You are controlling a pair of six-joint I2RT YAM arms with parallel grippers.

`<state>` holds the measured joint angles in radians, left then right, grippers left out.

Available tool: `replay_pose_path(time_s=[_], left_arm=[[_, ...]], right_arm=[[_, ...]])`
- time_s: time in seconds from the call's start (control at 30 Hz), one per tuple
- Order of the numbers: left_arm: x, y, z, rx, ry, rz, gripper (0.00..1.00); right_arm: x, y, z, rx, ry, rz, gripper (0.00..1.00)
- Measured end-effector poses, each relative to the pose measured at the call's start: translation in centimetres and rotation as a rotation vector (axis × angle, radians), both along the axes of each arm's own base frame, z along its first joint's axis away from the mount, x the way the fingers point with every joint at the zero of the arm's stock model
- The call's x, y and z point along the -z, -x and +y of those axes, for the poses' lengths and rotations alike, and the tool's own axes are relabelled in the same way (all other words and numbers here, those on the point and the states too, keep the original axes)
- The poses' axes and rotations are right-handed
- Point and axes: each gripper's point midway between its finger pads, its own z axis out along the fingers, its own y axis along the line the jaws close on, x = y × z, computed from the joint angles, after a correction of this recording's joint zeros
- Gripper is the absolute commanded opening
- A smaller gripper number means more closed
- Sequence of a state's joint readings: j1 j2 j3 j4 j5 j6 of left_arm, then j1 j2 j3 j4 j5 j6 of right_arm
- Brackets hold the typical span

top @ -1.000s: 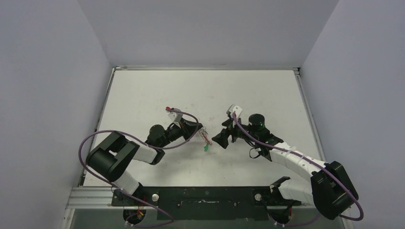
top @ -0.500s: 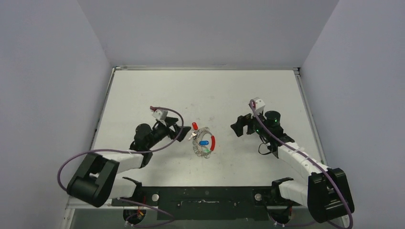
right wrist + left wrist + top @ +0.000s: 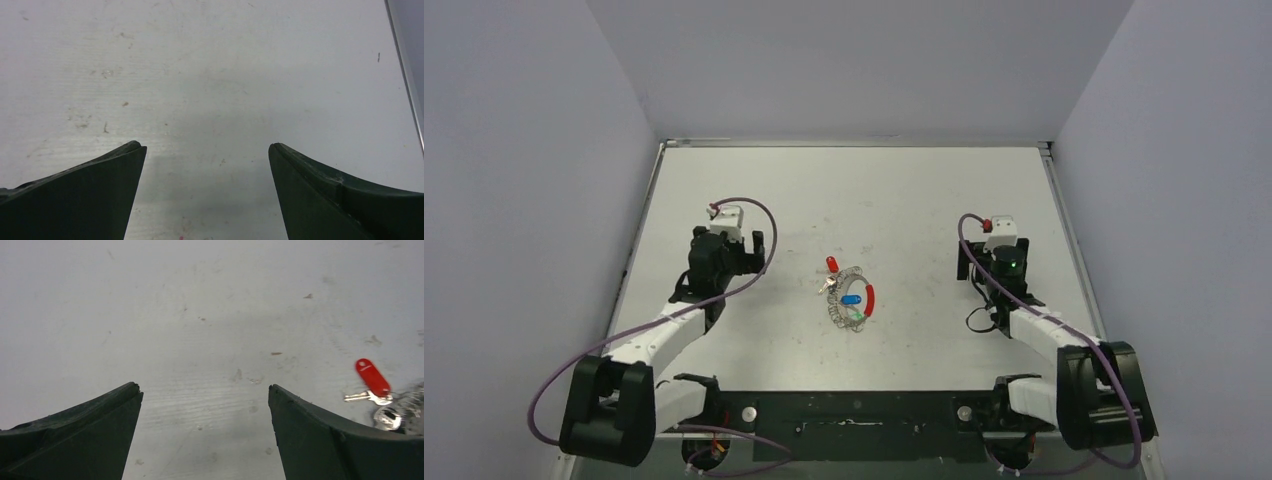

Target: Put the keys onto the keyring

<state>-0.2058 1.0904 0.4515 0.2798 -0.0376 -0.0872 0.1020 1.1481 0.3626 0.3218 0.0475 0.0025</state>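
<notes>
Keyring [image 3: 836, 310]: a coiled wire loop lying flat on the table [image 3: 874, 190], about midway between the two arms; its red section [image 3: 870, 298] curves along the right side
Blue key [image 3: 851, 299]: its head lies inside the loop, just left of the red section; whether it is threaded on the wire cannot be told
Green key [image 3: 856, 315]: its head shows at the near edge of the loop, just below the blue one; threading cannot be told either
Red key [image 3: 832, 264]: at the far left edge of the loop, head pointing away from the arms; in the left wrist view its silver metal lies just beside the coil
Left gripper [image 3: 202, 386]: released, jaws spread wide over bare table with nothing between them, well to the left of the loop
Right gripper [image 3: 204, 145]: released too, jaws wide and holding nothing, well to the right of the loop, near the table's right edge
Cables [image 3: 746, 200]: purple, looping from each wrist back along its arm
</notes>
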Motion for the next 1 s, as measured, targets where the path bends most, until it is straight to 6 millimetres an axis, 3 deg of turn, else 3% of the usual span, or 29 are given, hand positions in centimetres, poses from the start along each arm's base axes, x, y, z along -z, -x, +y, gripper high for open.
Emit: replay_pose_path(time_s=[0.17,0.37,0.5,0.6,0.7,0.87,1.0], left_arm=[[5.0,-1.1,3.7,-0.126,-0.080,0.090,0.97],[8.9,-1.3,7.1,-0.232,-0.098,0.163,0.97],[8.7,-2.1,7.8,-0.238,-0.134,0.113,0.97],[8.0,-2.9,9.0,-0.269,-0.125,0.009,0.97],[10.1,-2.0,10.3,-0.298,-0.134,0.048,0.97],[9.7,-2.5,10.3,-0.299,-0.135,0.026,0.97],[9.4,-2.7,10.4,-0.302,-0.134,0.014,0.97]], right_arm=[[3.2,-0.1,-1.8,0.072,0.034,0.032,1.00],[2.4,-1.7,-2.9,0.119,0.027,-0.065,1.00],[2.4,-3.0,-2.8,0.131,0.000,-0.129,1.00],[4.4,-3.2,-2.9,0.141,-0.013,-0.119,1.00],[5.6,-3.1,-2.7,0.130,-0.011,-0.076,1.00],[3.6,-5.8,-2.1,0.108,-0.014,-0.112,1.00],[3.6,-5.9,-2.0,0.104,-0.012,-0.107,1.00]])
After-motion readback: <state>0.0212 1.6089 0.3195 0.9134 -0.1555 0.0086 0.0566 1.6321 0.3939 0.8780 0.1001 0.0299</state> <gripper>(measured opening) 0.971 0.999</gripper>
